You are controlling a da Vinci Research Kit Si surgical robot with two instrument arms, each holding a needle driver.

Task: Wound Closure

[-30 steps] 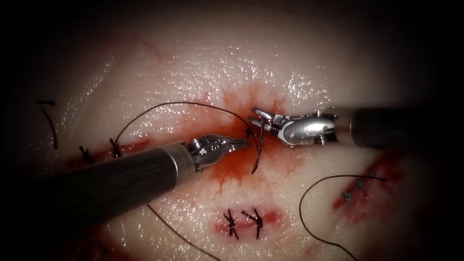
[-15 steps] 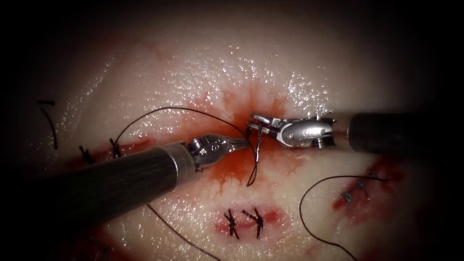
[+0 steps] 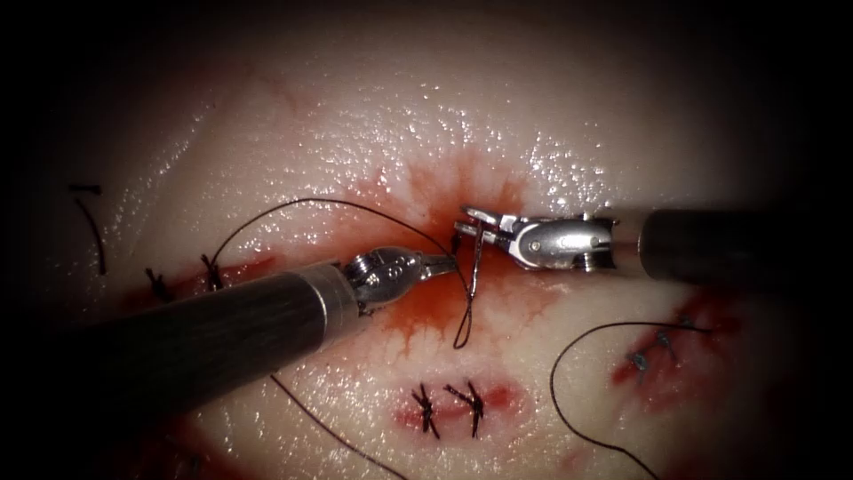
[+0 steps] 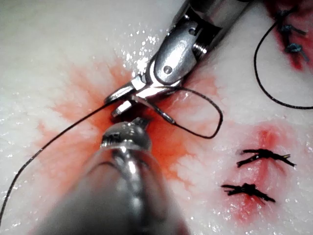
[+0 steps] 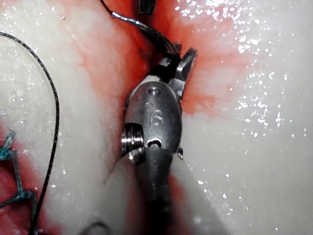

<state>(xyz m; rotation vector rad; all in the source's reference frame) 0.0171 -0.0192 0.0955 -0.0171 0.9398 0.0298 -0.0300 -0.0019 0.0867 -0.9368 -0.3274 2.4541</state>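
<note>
My right tool (image 3: 469, 222) comes in from the right, its jaws shut on the curved needle (image 3: 477, 267) near its upper end. The needle hangs down over the red fluid (image 3: 426, 311) at the cut and is out of the tissue (image 3: 355, 133). The dark thread (image 3: 302, 202) arcs from the left side of the cut, passes the left tool's tips and loops below the needle. My left tool (image 3: 447, 261) is shut just left of the needle; I cannot tell whether it pinches the thread. The left wrist view shows the right tool (image 4: 122, 100), the needle (image 4: 156, 111) and the thread loop (image 4: 215, 125).
A stitched cut (image 3: 449, 407) lies below the tools. Another stitched cut with blue knots (image 3: 653, 351) is at the right, a third (image 3: 182, 280) at the left. A loose thread (image 3: 555, 391) curves at lower right. A cut thread end (image 3: 89, 222) lies far left.
The right tool has shifted slightly left and down with the needle, which now hangs more upright. The thread loop beneath it has dropped lower. The left tool has barely moved.
</note>
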